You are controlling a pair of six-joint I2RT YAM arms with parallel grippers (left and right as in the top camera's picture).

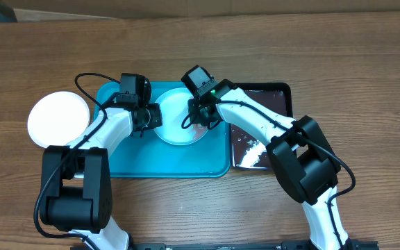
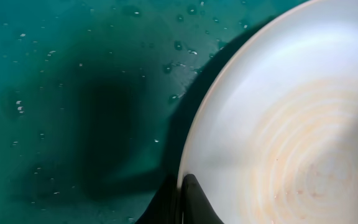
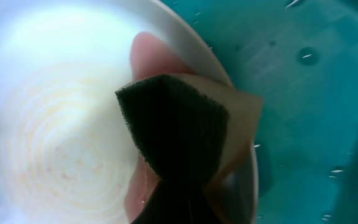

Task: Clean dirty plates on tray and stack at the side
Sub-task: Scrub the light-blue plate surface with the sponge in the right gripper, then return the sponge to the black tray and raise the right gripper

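Left gripper [image 1: 151, 117] is pinched shut on the left rim of the plate [image 1: 178, 128], pinning it flat on the blue tray [image 1: 172, 163], surely so it can't skid or spin. Right gripper [image 1: 201, 114] is squeezed tight on a folded sponge [image 3: 179, 130], over the plate's right edge: scrubbing step, I'd say. Faint brownish rings show at the plate's centre, so likely more wiping to come. Water beads on the tray. The tray's near half lies open; its far rim sits close by both wrists. A white plate [image 1: 59, 119] waits on the table [image 1: 367, 55], left of the tray; a black tray [image 1: 273, 94] lies just right
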